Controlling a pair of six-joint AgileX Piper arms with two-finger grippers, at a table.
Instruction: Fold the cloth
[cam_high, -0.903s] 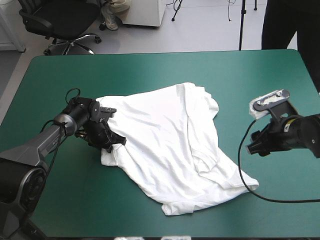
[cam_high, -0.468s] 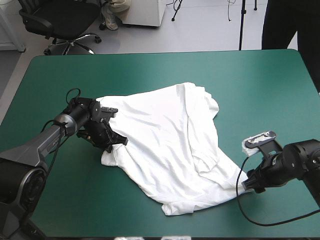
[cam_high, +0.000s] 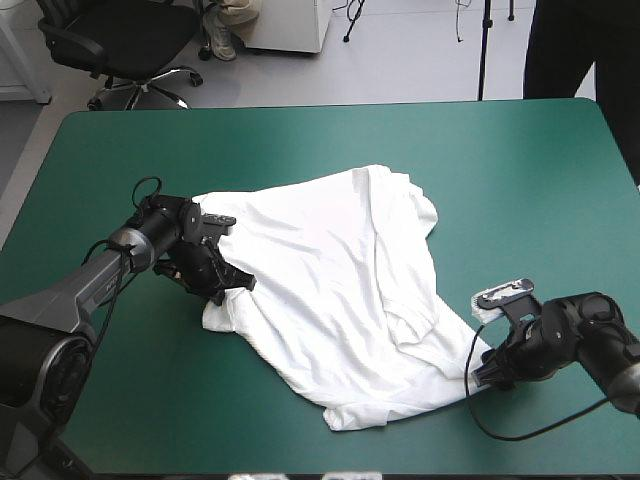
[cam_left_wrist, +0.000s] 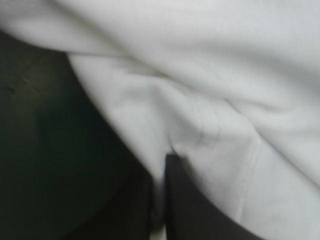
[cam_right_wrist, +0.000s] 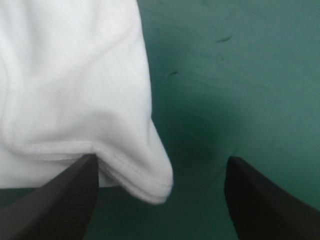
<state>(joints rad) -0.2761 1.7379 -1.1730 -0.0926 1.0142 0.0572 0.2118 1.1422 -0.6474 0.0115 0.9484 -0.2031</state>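
The white T-shirt (cam_high: 340, 290) lies loosely spread and wrinkled across the middle of the table. My left gripper (cam_high: 222, 288) sits low at the shirt's left edge. In the left wrist view its black fingers (cam_left_wrist: 185, 200) are all but shut, with a fold of the T-shirt (cam_left_wrist: 200, 75) pinched between them. My right gripper (cam_high: 482, 374) is down at the shirt's front right corner. In the right wrist view it (cam_right_wrist: 161, 160) stands open, and the hemmed corner of the T-shirt (cam_right_wrist: 75, 90) lies between the fingers, nearer one of them.
The teal-green cover (cam_high: 300, 140) runs wide around the shirt toward the far edge and both sides. The shirt's near hem (cam_high: 350, 418) lies close to the table's front edge.
The right gripper has come down and moved left, from beside the shirt's right side to its front right corner. The left gripper and the shirt have stayed put.
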